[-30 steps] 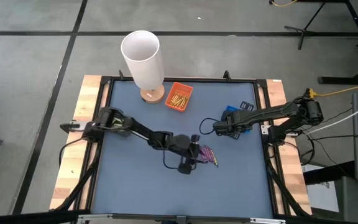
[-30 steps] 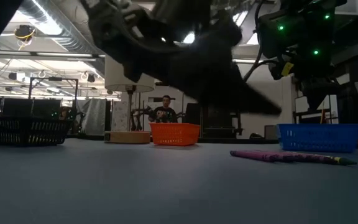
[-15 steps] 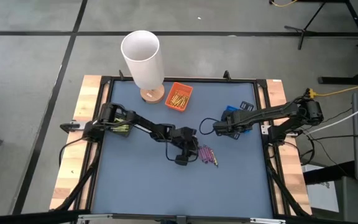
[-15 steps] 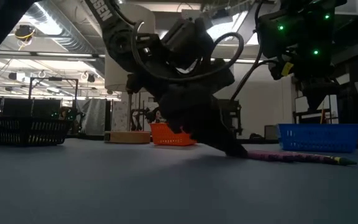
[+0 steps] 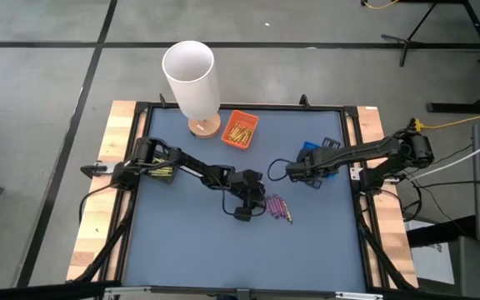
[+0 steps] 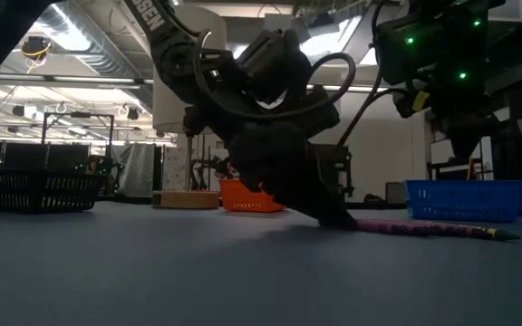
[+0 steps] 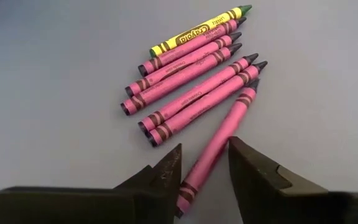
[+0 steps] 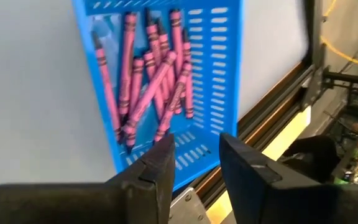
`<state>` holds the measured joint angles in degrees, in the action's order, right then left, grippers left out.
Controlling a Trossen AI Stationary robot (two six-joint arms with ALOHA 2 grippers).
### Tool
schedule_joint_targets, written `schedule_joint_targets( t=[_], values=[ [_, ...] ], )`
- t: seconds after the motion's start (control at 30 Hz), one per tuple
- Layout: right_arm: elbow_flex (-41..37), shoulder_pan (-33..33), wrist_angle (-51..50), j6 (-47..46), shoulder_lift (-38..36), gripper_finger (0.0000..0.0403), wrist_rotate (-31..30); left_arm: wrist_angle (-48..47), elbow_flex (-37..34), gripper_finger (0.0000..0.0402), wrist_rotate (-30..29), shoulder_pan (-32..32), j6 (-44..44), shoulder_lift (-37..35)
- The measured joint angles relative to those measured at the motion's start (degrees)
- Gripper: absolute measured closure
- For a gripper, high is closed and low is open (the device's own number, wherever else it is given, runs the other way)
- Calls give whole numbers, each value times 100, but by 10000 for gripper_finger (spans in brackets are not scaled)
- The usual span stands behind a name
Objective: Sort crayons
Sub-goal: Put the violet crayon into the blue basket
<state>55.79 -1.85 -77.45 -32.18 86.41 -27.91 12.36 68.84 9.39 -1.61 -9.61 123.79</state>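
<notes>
On the blue-grey table [image 5: 190, 242], we see the left gripper [image 7: 205, 168] lowered over a loose cluster of crayons [image 7: 191, 87] near mid-table, its fingers parted on either side of one pink crayon [image 7: 219, 140] and not visibly clamping it. Just ahead of its fingertips lie five more pink crayons and one yellow crayon [image 7: 197, 30], roughly side by side. Well beyond it, near the white cylinder [image 5: 192, 79], sits the orange tray [image 5: 240, 129] of yellow crayons. The right gripper [image 8: 196, 163] hangs, fingers apart and empty, over the blue tray [image 8: 222, 81], which holds a heap of pink crayons.
</notes>
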Motion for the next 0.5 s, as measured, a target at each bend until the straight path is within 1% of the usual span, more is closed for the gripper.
schedule_joint_targets(
  t=[0.2,0.4,0.5],
  values=[
    [0,-7,-13,172,-207,278,371,-11,-4,330,13,-7,0,0],
    [0,-7,25,238,-821,278,524,4,-11,355,-34,-67,-14,0],
    [0,-7,291,237,-1175,278,716,31,-15,364,-118,-110,-15,0]
  ],
)
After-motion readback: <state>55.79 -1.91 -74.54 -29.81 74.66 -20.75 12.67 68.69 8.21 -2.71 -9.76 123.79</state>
